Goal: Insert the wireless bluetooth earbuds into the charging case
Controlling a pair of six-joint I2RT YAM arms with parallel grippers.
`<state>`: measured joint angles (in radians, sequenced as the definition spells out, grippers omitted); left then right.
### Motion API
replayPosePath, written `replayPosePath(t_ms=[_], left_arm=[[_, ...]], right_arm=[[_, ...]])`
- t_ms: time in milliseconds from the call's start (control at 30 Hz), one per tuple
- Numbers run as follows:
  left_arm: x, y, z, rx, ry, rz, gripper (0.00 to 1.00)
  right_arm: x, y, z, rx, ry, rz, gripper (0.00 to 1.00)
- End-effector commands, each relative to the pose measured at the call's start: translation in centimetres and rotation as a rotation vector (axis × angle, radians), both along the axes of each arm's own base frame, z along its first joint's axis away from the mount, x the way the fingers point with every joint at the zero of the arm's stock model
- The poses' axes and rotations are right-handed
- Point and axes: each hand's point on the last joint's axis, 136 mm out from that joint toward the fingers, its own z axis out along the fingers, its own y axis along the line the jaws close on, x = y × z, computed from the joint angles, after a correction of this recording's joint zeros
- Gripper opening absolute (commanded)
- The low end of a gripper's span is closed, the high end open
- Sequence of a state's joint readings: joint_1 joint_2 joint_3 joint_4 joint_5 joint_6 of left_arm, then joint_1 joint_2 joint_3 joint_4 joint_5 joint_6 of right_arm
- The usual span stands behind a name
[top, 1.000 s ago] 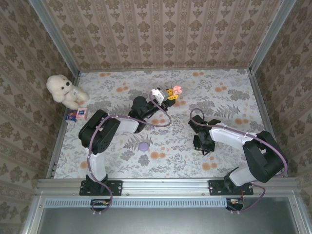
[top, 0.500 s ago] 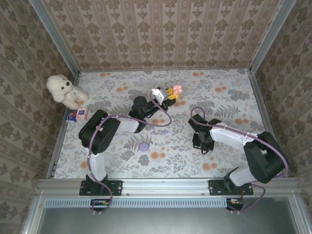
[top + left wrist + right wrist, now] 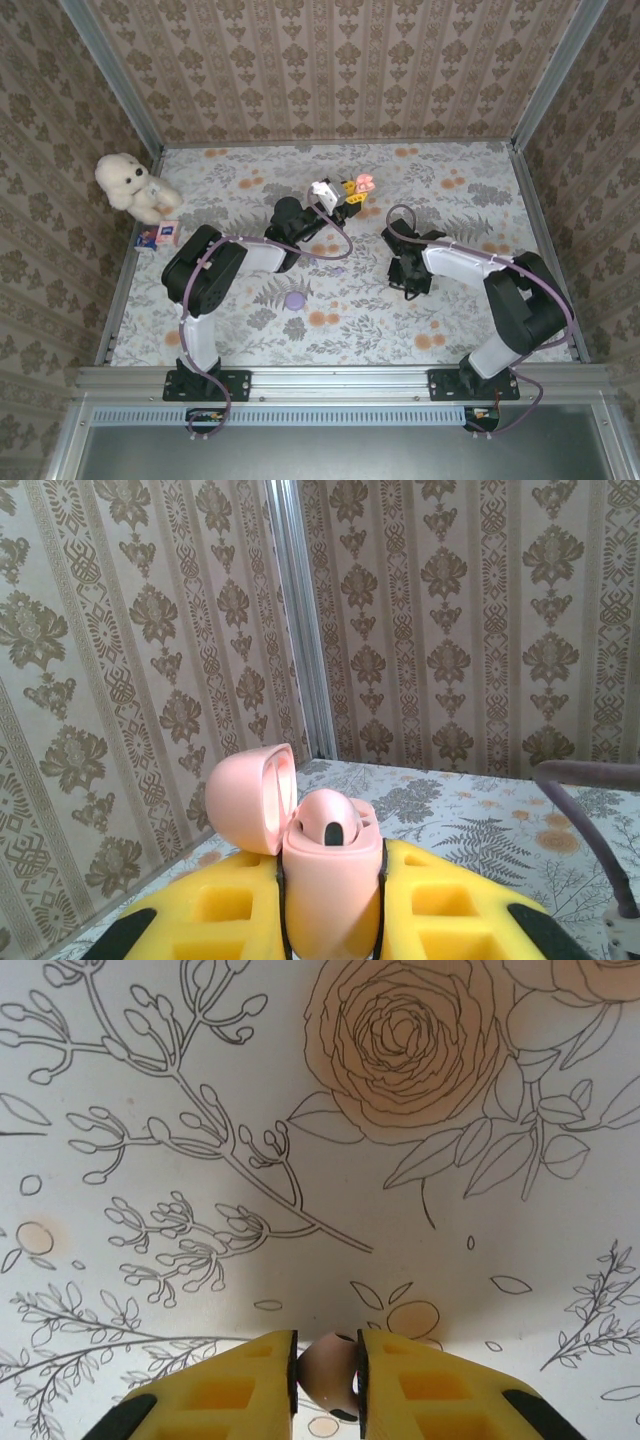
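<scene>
Jaws from above: your left gripper (image 3: 356,192) is raised past mid-table, clamped on the pink charging case (image 3: 365,183); your right gripper (image 3: 408,286) sits low over the floral cloth (image 3: 230,190). Left wrist: case lid (image 3: 250,800) open, body squeezed between yellow fingers (image 3: 500,912). Right wrist: pale pinkish earbud (image 3: 330,1372) pinched between your fingers above the cloth.

case (image 3: 330,875) in left gripper (image 3: 332,910) (lid (image 3: 245,800) hinged left), earbud (image 3: 326,1372) in right gripper (image 3: 328,1360)

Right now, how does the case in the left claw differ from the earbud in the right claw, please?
The case is bulkier; the earbud is small. The case's lid stands open; the earbud has no lid. Both are pale pink, each gripped.
</scene>
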<state>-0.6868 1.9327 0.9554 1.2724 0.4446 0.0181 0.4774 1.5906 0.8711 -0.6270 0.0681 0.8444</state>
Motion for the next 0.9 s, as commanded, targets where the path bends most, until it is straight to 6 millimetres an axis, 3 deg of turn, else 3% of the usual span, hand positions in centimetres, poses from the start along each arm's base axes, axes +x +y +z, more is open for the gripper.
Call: replayPosePath(t_ms=[0,267,867], left_arm=[[0.1,-0.2,2.0,-0.051,-0.038,-0.003,0.0],[0.1,-0.1,2.0,-0.05,-0.036,-0.002,0.0],[0.2,-0.2,2.5,-0.058,-0.044,-0.003,0.0]], right_arm=[[0.5,0.0,0.0,-0.013,0.006,0.009,0.27],[0.6,-0.2,0.7,-0.054,0.023,0.146,0.41],[-0.3,-0.8,-0.6,-0.111,0.103,0.237,0.4]])
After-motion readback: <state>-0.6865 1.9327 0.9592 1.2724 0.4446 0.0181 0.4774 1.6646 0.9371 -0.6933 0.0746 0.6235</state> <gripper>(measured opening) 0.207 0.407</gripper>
